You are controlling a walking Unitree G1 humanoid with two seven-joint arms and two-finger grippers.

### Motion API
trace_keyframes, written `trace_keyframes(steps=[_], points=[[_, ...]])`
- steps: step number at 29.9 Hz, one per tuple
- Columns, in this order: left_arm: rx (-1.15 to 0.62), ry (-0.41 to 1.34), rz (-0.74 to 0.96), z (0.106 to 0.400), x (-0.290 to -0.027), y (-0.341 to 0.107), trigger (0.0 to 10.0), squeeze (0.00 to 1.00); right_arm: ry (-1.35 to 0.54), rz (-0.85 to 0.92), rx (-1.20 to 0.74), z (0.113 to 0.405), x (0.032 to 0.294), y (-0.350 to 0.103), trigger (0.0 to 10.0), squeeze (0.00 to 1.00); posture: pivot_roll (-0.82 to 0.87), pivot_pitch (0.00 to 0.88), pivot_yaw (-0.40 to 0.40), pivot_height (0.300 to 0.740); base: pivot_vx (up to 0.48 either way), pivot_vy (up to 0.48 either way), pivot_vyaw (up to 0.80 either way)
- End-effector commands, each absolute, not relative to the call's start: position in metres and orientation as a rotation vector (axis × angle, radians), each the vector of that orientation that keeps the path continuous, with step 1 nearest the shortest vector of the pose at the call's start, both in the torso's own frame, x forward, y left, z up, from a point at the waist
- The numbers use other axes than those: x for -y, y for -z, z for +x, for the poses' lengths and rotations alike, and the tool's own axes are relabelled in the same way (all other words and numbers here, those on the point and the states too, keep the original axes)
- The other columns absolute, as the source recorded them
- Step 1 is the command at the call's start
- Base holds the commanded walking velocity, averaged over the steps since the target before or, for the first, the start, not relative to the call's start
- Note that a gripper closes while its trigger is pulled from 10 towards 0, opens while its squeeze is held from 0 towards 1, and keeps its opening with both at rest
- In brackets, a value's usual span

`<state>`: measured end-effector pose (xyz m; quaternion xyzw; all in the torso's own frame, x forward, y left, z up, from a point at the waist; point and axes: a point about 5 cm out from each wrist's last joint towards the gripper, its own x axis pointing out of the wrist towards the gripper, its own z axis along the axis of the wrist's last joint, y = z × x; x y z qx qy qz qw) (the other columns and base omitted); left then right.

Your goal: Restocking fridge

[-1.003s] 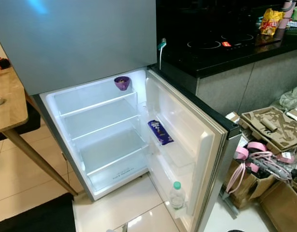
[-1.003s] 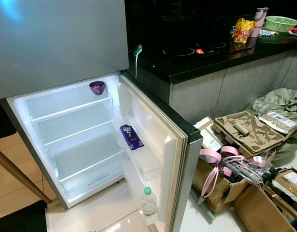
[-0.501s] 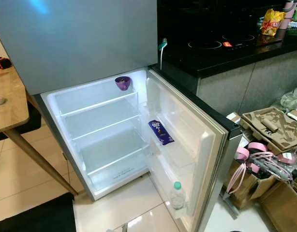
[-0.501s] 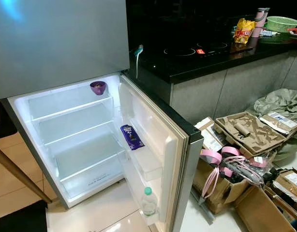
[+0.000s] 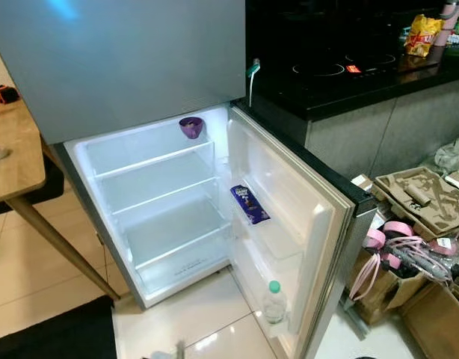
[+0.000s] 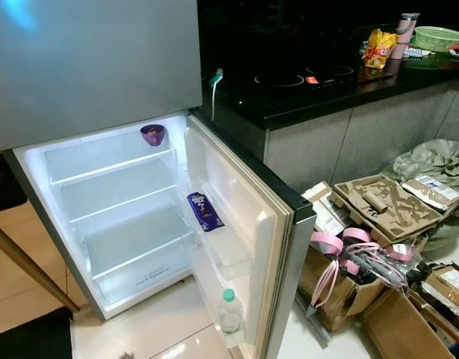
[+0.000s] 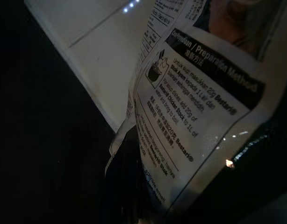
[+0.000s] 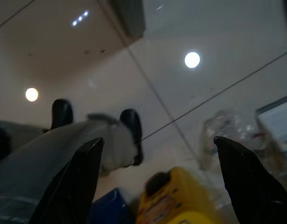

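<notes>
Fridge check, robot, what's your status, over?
Left tool shut on white printed packet. Right tool open. Open white fridge nearly bare; nothing blocks it.

The right gripper (image 8: 157,177) has its two black fingers (image 8: 73,186) spread wide apart with nothing between them. Past them is a shiny tiled floor (image 8: 218,56) with bright spots of light on it. A person's leg in grey trousers (image 8: 45,154) ends in a dark shoe (image 8: 132,133). Near it sit a yellow thing (image 8: 174,200), a blue thing (image 8: 108,207) and a clear, blurry thing (image 8: 237,135).
</notes>
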<state>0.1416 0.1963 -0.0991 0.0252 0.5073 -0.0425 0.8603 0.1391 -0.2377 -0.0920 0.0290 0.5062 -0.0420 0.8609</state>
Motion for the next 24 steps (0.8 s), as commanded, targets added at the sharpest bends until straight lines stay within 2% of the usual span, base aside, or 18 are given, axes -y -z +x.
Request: trace_keyframes(steps=[1, 9, 16, 24], points=[[-1.064, 0.061, 0.036, 0.141, -0.197, 0.099, 10.0, 0.00, 0.092, 0.044, -1.045, 0.146, 0.246, 0.087, 10.0, 0.00, -0.10, 0.000, -0.031, 0.740, 0.000, 0.000, 0.00], [-1.093, 0.057, -0.011, 0.129, -0.185, 0.105, 10.0, 0.00, 0.105, 0.023, -1.017, 0.157, 0.258, 0.079, 10.0, 0.00, -0.09, 0.000, -0.049, 0.740, 0.000, 0.000, 0.00], [-1.121, 0.078, 0.026, 0.122, -0.192, 0.106, 10.0, 0.00, 0.100, 0.055, -1.031, 0.151, 0.245, 0.086, 10.0, 0.00, -0.10, 0.000, -0.006, 0.740, 0.000, 0.000, 0.00], [-1.089, 0.121, 0.064, 0.135, -0.190, 0.102, 10.0, 0.00, 0.089, 0.054, -1.046, 0.144, 0.243, 0.089, 10.0, 0.00, -0.10, 0.000, -0.005, 0.740, 0.000, 0.000, 0.00]])
